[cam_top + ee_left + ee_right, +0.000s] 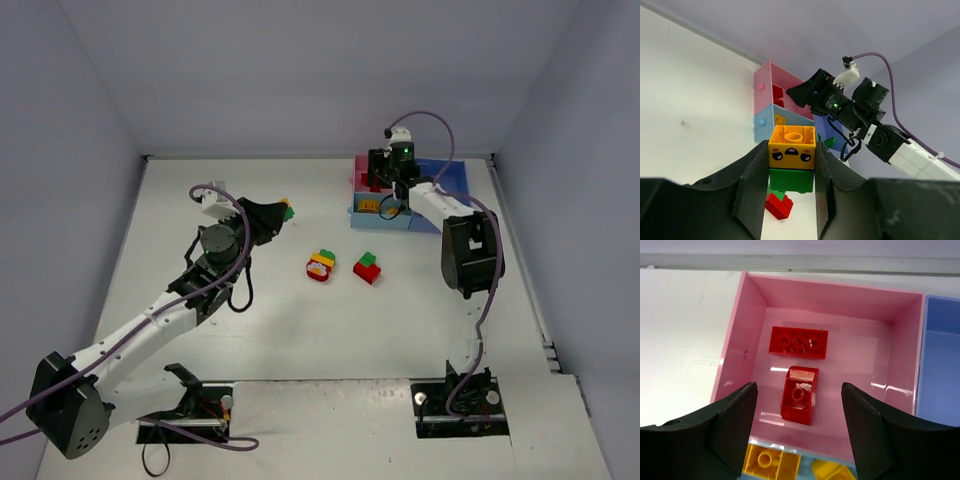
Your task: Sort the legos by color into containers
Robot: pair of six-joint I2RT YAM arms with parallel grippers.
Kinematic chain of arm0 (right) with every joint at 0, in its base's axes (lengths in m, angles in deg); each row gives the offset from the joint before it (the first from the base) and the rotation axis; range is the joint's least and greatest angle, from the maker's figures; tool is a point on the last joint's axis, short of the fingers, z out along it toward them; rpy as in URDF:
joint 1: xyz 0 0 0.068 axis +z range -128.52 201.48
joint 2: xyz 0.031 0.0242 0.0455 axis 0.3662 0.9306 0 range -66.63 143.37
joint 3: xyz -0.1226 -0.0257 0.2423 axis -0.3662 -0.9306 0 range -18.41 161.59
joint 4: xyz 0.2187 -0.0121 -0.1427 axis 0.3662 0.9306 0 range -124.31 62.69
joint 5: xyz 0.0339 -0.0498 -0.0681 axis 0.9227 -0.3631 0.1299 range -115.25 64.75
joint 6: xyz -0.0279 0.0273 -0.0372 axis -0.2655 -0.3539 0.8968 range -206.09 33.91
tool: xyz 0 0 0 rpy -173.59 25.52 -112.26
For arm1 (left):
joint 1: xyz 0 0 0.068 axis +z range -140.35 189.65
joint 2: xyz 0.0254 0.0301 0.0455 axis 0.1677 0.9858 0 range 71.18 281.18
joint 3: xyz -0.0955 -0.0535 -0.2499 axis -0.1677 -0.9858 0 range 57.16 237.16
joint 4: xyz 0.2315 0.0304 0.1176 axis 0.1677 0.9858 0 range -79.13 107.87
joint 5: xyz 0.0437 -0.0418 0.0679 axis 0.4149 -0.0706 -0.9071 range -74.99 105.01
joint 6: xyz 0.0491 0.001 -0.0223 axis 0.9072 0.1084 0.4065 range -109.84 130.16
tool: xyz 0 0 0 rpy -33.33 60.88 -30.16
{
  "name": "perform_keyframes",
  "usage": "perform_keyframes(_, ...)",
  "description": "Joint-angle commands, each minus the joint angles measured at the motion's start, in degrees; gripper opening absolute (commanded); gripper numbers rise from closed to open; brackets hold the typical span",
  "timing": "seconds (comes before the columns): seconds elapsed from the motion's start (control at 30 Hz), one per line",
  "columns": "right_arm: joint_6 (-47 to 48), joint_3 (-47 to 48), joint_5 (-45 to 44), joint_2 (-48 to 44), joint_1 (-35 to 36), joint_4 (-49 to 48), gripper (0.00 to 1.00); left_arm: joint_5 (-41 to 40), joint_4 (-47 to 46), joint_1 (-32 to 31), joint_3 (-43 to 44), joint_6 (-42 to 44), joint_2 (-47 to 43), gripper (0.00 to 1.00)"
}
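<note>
White arm links (140,335), black joints (222,243), purple cables (872,53); left hand (791,150), right hand (799,390) matte black; green wrist light (407,151).

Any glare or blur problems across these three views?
Right wrist: white glare streaks on the pink tray floor beside the two red bricks; its fingers are dark and soft. Left wrist: the yellow-on-green clump is sharp, but the fingers are underexposed. Top: even light, faint shadows; the loose clumps are tiny.

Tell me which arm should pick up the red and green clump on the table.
Right, probably: the right hand is open and empty over the pink tray; the left hand grips a yellow-and-green clump.
</note>
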Motion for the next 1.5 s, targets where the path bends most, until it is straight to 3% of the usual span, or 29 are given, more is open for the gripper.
perform_keyframes(0.0,1.6,-1.1,3.2,-8.9,0.1,-2.0,0.64,0.8,-1.4,0.7,3.0,-3.1,0.0,0.00)
perform_keyframes(0.2,3.6,-17.7,12.6,-28.0,3.7,-4.6,0.63,2.4,-3.6,2.1,4.7,-8.0,2.6,0.00)
perform_keyframes(0.33,4.4,-24.3,17.0,-40.1,10.6,-4.6,0.64,4.0,-3.9,2.4,7.4,-9.0,4.7,0.00)
perform_keyframes(0.53,-0.7,-29.3,17.0,-47.6,18.3,-7.8,0.65,4.7,-7.8,2.4,8.6,-9.8,6.3,0.00)
perform_keyframes(0.97,-1.3,-24.9,16.2,-43.2,26.7,-11.8,0.65,6.5,-11.2,2.2,9.6,-11.9,6.8,0.00)
perform_keyframes(1.47,-0.2,-21.6,11.2,-40.0,27.9,-15.6,0.56,7.0,-12.1,1.2,8.4,-12.4,7.5,0.00)
